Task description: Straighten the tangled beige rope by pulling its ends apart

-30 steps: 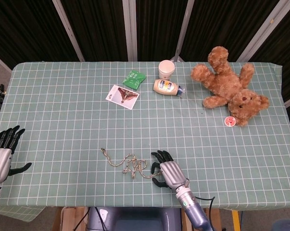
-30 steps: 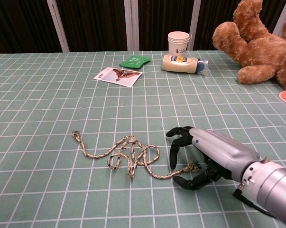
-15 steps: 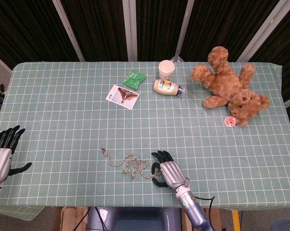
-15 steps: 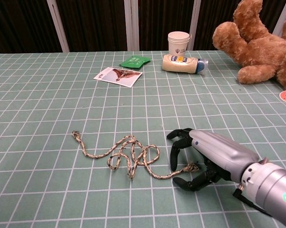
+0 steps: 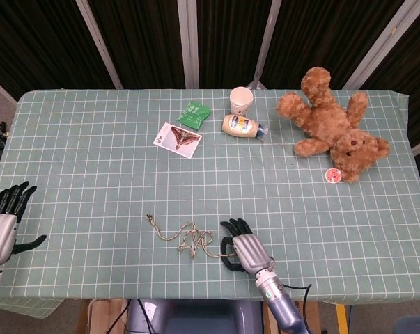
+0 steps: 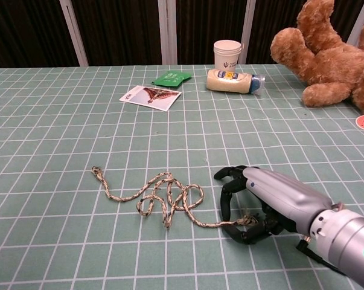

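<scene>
- Where my beige rope (image 6: 160,194) lies near the front edge of the green checked tablecloth (image 5: 91,153), it is thin and speckled, knotted into a few loose loops at its middle, with one end trailing off to the left into a small frayed knot and the other running right to my right hand (image 6: 272,202).
- At that right end my thumb and fingers (image 6: 227,202) are curled in around the rope's tip, which pokes up between them in the chest view; I take it as pinched, with the hand's back turned upward.
- One rope, and one of each thing beyond it: a picture card (image 5: 177,139), a green sachet (image 5: 193,114), a white paper cup (image 5: 241,100), a squeeze bottle (image 5: 243,126) lying on its side just in front of the cup, a brown teddy bear (image 5: 333,132) sprawled at the far right, and a small red-and-white round lid (image 5: 333,175) just beside the bear.
- My left hand (image 5: 4,223) hangs at the left edge of the table, well apart from the rope, fingers spread and nothing in it.
- Against a second ago, my right fingers have closed further onto the tip and the hand has drawn slightly back toward me; the loops and the left end lie as they did, and my left hand has not shifted.
</scene>
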`<state>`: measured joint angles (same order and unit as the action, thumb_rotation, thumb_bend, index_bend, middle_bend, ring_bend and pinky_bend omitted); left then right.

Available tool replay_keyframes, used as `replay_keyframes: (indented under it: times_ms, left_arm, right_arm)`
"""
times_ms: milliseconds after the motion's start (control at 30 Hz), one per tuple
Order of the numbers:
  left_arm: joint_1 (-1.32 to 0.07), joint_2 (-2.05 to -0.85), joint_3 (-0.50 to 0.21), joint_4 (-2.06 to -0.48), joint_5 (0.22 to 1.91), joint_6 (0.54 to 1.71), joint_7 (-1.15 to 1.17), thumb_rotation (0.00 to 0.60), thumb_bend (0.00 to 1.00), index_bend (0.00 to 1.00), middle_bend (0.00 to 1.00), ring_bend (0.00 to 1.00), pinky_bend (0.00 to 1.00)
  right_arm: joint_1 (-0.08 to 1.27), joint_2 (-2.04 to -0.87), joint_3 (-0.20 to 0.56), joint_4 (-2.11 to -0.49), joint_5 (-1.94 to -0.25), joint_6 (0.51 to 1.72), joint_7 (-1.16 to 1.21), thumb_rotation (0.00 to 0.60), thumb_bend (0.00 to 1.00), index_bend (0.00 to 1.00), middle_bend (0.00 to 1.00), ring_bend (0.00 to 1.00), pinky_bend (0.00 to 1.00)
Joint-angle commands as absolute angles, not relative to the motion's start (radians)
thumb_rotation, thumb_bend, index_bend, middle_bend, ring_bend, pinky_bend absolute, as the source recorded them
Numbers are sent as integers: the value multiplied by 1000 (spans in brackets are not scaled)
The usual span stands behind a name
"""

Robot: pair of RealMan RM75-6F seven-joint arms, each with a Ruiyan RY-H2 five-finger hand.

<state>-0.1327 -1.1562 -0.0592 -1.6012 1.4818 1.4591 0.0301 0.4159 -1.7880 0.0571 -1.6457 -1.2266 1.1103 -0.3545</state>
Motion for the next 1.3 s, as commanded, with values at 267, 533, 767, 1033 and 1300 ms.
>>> replay_keyframes:
  times_ms: [267,533,767,1033,1300]
  left_arm:
    - [-139,-1153,-59,-1615,1489,1456,37,600,10,0,0,0,0]
    - [-193,-1115,-67,-1710,1514,1392,84,600,88,191,0,0,0]
    - [-310,-1126,-87,-1807,1540,1246,204,600,195,330,55,0,0]
    - [-434,-1248,-123,-1811,1477,1098,360,600,251,395,105,0,0]
    - [-508,-1371,-120,-1782,1419,1014,475,600,269,434,111,0,0]
  right_arm:
    - [412,-1766,65,-1662,-1234,1125,-338,600,432,615,165,0,0]
    - [413,-1733,74,-1692,-1227,1127,-336,600,431,618,166,0,0]
    - [406,-1728,61,-1706,-1226,1133,-342,600,432,625,166,0,0]
    - [402,-1719,60,-1704,-1215,1137,-342,600,432,625,166,0,0]
    - [398,-1704,63,-1704,-1204,1138,-334,600,432,625,166,0,0]
